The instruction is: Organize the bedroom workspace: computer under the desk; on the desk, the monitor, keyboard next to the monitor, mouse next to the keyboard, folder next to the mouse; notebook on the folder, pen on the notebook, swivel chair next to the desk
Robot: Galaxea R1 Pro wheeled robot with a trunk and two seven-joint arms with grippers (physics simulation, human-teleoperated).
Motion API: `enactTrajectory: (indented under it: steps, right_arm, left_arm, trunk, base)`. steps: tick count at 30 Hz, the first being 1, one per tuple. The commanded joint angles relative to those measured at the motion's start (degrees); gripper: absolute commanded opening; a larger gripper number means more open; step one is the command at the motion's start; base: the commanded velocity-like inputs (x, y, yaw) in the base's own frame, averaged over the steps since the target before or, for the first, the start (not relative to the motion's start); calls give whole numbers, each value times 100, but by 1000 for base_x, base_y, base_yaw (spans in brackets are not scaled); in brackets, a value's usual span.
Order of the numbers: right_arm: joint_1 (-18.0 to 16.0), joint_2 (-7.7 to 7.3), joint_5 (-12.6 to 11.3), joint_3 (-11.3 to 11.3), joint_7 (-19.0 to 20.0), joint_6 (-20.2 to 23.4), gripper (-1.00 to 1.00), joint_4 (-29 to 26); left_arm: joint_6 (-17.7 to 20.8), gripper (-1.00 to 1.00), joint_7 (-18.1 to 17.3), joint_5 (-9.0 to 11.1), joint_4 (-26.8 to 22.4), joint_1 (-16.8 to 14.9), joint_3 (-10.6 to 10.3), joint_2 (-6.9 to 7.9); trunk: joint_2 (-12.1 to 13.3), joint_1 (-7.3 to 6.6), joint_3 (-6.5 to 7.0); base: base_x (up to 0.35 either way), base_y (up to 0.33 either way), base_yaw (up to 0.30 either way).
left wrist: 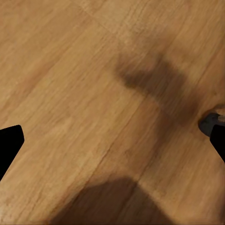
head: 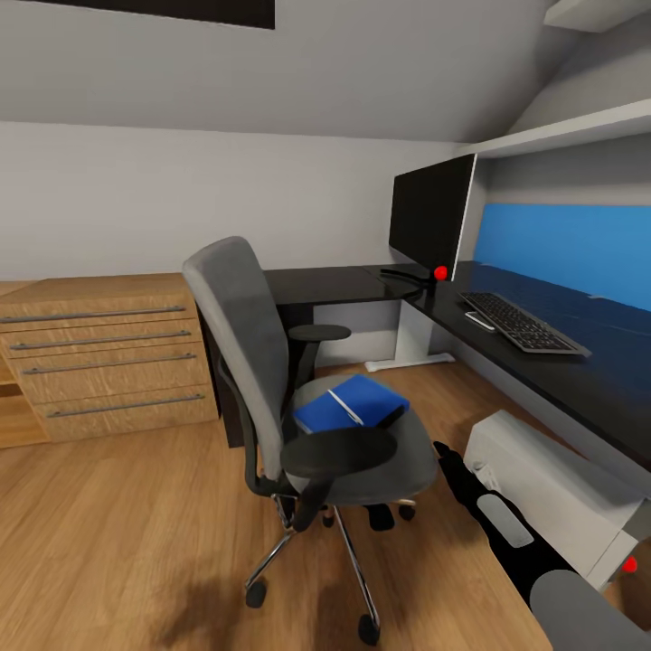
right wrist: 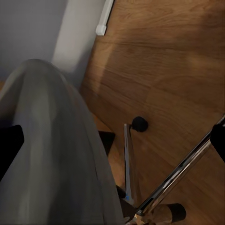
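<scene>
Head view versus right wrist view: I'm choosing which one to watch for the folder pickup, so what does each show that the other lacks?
The head view alone gives the folder lying on the swivel chair seat with a thin whitish pen on it, and the desk carrying the monitor and keyboard. The right wrist view alone gives a close look under the chair: chrome base spokes and a black caster. Both show the chair and the wooden floor.

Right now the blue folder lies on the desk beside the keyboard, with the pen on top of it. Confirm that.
Not quite. The head view shows the blue folder lying on the swivel chair seat, not on the desk beside the keyboard. The pen is on top of it.
</scene>
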Motion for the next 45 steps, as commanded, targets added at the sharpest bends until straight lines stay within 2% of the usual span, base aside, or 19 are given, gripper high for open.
enactTrajectory:
  steps: [1, 19, 31, 45]
  right_arm:
    - [-3, -7, -45, 25, 11, -2, 100, 1]
    - [-3, -10, -44, -14, 10, -1, 100, 2]
    - [-3, -8, -40, -36, -7, 36, 100, 2]
    - [-3, -6, -36, -33, -16, 78, 100, 2]
  left_arm:
    - [17, 100, 43, 58, -11, 1, -5, -1]
    - [11, 100, 50, 26, -7, 2, -18, -8]
    - [17, 100, 51, 49, -6, 2, -8, -1]
    - [19, 100, 44, 58, -6, 2, -12, -8]
  trunk:
    - [-2, 0, -5]
    - [-2, 0, -5]
    - [-2, 0, -4]
    - [-2, 0, 39]
  base:
    - [96, 0, 0]
    - [261, 0, 0]
    - [43, 0, 6]
    - [1, 0, 124]
